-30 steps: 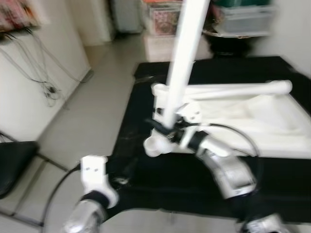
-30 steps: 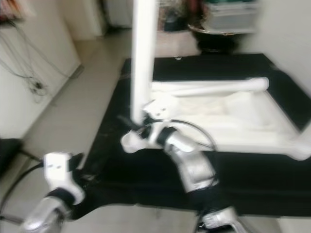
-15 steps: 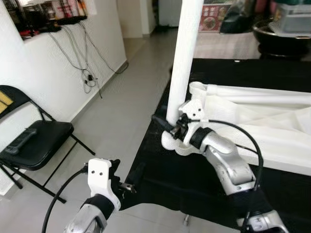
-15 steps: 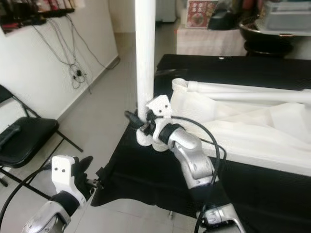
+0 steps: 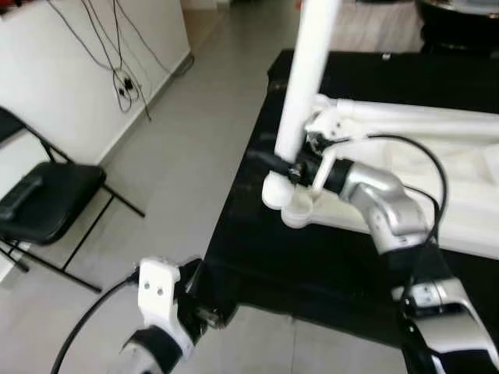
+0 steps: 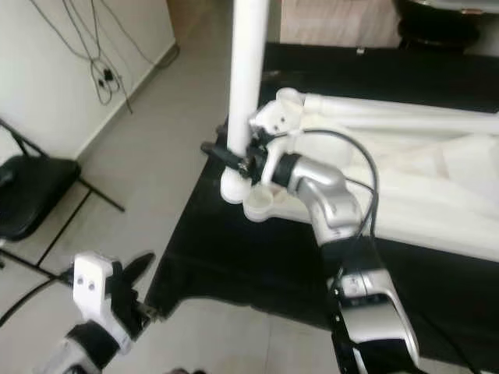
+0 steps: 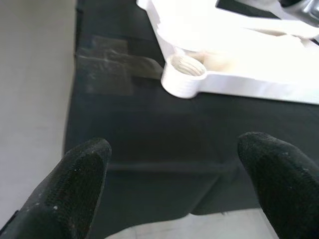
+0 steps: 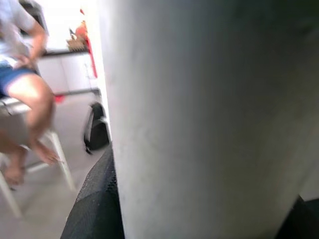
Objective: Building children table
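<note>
Fingers of my right gripper (image 5: 290, 167) are clamped on a white table leg (image 5: 306, 82), low on the tube near its rounded bottom end, and the leg stands close to upright, rising toward twelve o'clock until it runs out of the head views. Its lower end hangs just beside a round threaded socket (image 5: 297, 210) at the near left corner of the upturned white tabletop (image 6: 437, 187); from here I cannot tell whether the two touch. The tabletop lies flat on a black cloth (image 5: 312, 265) spread over a table, and a second white leg (image 6: 390, 105) lies across it, running from the left corner out toward three o'clock. In my right wrist view the held leg (image 8: 209, 114) is a pale wall pressed right against one black finger (image 8: 97, 209), and past it, at about nine o'clock, a person's bare legs (image 8: 35, 124) sit on a white stool. My left gripper (image 7: 174, 184) hangs low at about seven o'clock in the head views, its two black fingers spread wide and holding nothing, over the near edge of the cloth, with the same threaded socket (image 7: 183, 74) well apart ahead of them. A black folding chair (image 5: 43, 202) stands on the grey tile floor at nine o'clock, against a white wall with dangling cables (image 5: 121, 74).
</note>
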{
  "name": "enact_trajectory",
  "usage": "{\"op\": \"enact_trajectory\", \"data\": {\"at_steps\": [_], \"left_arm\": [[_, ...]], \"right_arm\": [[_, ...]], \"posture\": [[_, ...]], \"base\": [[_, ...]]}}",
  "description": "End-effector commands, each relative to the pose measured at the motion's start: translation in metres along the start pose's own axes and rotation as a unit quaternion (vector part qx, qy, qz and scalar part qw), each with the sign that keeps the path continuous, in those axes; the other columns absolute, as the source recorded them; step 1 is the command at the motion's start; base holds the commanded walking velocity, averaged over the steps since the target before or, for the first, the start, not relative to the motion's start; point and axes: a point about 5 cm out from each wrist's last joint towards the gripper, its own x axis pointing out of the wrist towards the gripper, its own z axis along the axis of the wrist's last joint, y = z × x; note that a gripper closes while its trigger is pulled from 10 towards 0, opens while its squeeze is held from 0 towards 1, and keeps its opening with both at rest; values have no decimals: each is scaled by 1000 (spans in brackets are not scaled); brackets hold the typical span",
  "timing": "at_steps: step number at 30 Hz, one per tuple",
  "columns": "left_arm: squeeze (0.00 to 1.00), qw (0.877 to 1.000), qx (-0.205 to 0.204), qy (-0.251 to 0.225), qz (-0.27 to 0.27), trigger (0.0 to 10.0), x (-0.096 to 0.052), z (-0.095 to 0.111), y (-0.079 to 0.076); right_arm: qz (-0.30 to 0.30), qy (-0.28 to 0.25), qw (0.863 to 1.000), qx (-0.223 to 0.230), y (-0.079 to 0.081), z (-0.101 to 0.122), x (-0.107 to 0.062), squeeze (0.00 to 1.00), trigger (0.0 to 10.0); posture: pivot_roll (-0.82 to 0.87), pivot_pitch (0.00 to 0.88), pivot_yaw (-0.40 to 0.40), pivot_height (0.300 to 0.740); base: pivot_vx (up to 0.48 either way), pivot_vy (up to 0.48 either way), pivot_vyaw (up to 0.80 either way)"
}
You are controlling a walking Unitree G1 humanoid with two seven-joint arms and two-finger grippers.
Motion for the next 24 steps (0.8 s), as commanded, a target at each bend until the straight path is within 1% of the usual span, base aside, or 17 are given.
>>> {"op": "enact_trajectory", "data": {"at_steps": [1, 2, 3, 4, 5, 7, 8, 9, 10, 11, 12, 13, 14, 15, 16, 18, 24], "left_arm": [[0, 1000, 6, -1, -14, 10000, -5, 3, -6], [0, 1000, 10, -5, -16, 10000, -5, 5, -8], [0, 1000, 16, -7, -24, 10000, -5, 6, -11], [0, 1000, 16, -7, -24, 10000, -5, 6, -11], [0, 999, 22, -8, -33, 10000, -5, 7, -14], [0, 999, 20, -8, -46, 10000, -9, 8, -19], [0, 999, 20, -8, -46, 10000, -9, 8, -19], [0, 999, 18, -8, -48, 10000, -11, 9, -21], [0, 999, 18, -8, -48, 10000, -11, 9, -21], [0, 998, 16, -7, -52, 10000, -13, 9, -22], [0, 998, 16, -7, -52, 10000, -13, 9, -22], [0, 998, 15, -5, -55, 10000, -15, 10, -24], [0, 998, 15, -5, -55, 10000, -15, 10, -24], [0, 998, 13, -6, -56, 10000, -17, 11, -25], [0, 998, 13, -6, -56, 10000, -17, 11, -25], [0, 998, 11, -6, -56, 10000, -20, 13, -29], [0, 998, 10, -5, -55, 10000, -23, 14, -33]], "right_arm": [[43, -20, 999, -2, -1, 12, 1, 0, 10000], [53, -23, 998, -11, -3, 15, 1, 0, 10000], [71, -29, 997, -13, -4, 20, 2, 0, 10000], [71, -29, 997, -13, -4, 20, 2, 0, 10000], [87, -34, 996, -15, -5, 24, 3, 0, 10000], [139, -29, 989, -31, -2, 30, 8, 0, 10000], [139, -29, 989, -31, -2, 30, 8, 0, 10000], [158, -22, 986, -40, 0, 30, 10, 0, 10000], [158, -22, 986, -40, 0, 30, 10, 0, 10000], [181, -14, 982, -47, 3, 30, 12, 0, 10000], [181, -14, 982, -47, 3, 30, 12, 0, 10000], [203, -2, 977, -58, 5, 28, 15, 0, 10000], [203, -2, 977, -58, 5, 28, 15, 0, 10000], [226, 10, 972, -63, 8, 26, 17, 0, 10000], [226, 10, 972, -63, 8, 26, 17, 0, 10000], [249, 29, 964, -83, 6, 26, 21, 0, 10000], [245, 34, 964, -99, -4, 34, 19, 0, 10000]], "posture": [[65, 319, 52, 740], [65, 319, 52, 740], [74, 334, 58, 740], [74, 334, 58, 740], [76, 337, 60, 740], [95, 350, 66, 740], [95, 350, 66, 740], [102, 353, 68, 740], [102, 353, 68, 740], [113, 357, 68, 740], [113, 357, 68, 740], [125, 366, 70, 740], [125, 366, 70, 740], [128, 367, 71, 740], [128, 367, 71, 740], [140, 370, 69, 740], [146, 370, 68, 740]], "base": [[0, 0, 0], [0, 0, 0], [0, 0, 0], [0, 0, 0], [0, 0, 0], [0, 0, 0], [0, 0, 0], [0, 0, 0], [0, 0, 0], [0, 0, 0], [0, 0, 0], [0, 0, 0], [0, 0, 0], [0, 0, 0], [0, 0, 0], [0, 0, 0], [0, 0, 0]]}}
